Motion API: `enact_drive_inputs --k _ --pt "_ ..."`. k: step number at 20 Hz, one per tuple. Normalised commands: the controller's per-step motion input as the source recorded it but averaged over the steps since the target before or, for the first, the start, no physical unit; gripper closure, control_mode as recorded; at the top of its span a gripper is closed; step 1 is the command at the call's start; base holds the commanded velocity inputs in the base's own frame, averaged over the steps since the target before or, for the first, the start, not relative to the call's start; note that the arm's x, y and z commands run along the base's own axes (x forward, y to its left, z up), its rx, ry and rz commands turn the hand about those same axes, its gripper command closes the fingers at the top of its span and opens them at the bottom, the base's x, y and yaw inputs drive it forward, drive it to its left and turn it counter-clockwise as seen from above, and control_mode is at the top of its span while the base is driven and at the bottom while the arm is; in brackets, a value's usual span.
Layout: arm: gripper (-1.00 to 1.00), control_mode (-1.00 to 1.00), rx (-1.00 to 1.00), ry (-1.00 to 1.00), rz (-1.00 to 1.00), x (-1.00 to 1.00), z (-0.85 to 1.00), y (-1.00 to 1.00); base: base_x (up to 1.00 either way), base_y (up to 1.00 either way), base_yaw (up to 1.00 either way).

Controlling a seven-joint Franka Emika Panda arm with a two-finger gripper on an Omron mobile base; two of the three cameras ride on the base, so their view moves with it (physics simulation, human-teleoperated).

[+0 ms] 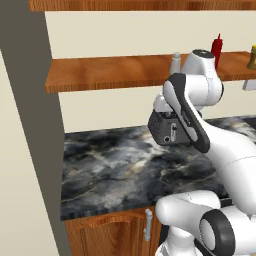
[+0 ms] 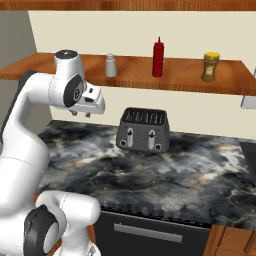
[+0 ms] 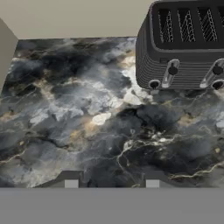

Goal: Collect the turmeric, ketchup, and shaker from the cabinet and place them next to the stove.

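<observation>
In the left base view the cabinet (image 1: 110, 72) runs across the cream wall as a reddish-brown board; on it the shaker (image 1: 175, 63) stands upright, partly behind the arm, the ketchup (image 1: 216, 51) stands to its right, and the turmeric (image 1: 252, 58) shows at the right edge, its yellow lid on; below, the dark marble counter (image 1: 110, 170) carries the toaster (image 1: 165, 131), half hidden by the arm.

In the right base view the three stand upright in a row on the shelf, well apart: shaker (image 2: 111, 65) on the left, ketchup (image 2: 158, 57) in the middle, turmeric (image 2: 211, 67) on the right with mustard-brown powder showing through the jar; the gripper (image 2: 81, 114) hangs below the shelf, left of the toaster (image 2: 143, 130), its tips spread apart with nothing between them.

In the hand view the fingertips (image 3: 71, 181) rise over bare counter (image 3: 87, 127), holding nothing; the toaster (image 3: 183, 43) sits far right with its slots empty.
</observation>
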Motion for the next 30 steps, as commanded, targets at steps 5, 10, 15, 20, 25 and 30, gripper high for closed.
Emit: enact_drive_inputs --k 5,10,15,20,25,30 --pt "-1.0 -1.0 0.02 -0.13 0.0 -0.36 -0.01 -0.05 0.0 0.0 0.0" --pt "-1.0 -1.0 0.0 -0.08 -0.01 -0.05 -0.08 -0.1 0.0 0.0 0.0" --pt "-1.0 -1.0 0.0 -0.36 -0.02 -0.36 0.12 -0.35 0.0 0.0 0.0" --pt "-1.0 -1.0 0.0 -0.36 -0.03 -0.39 0.59 -0.32 0.0 0.0 0.0" --pt "-1.0 -1.0 0.0 -0.21 -0.02 -0.09 0.93 -0.06 0.0 0.0 0.0" --pt "-1.0 -1.0 0.0 -0.06 -0.02 0.02 1.0 0.0 0.0 0.0 0.0"
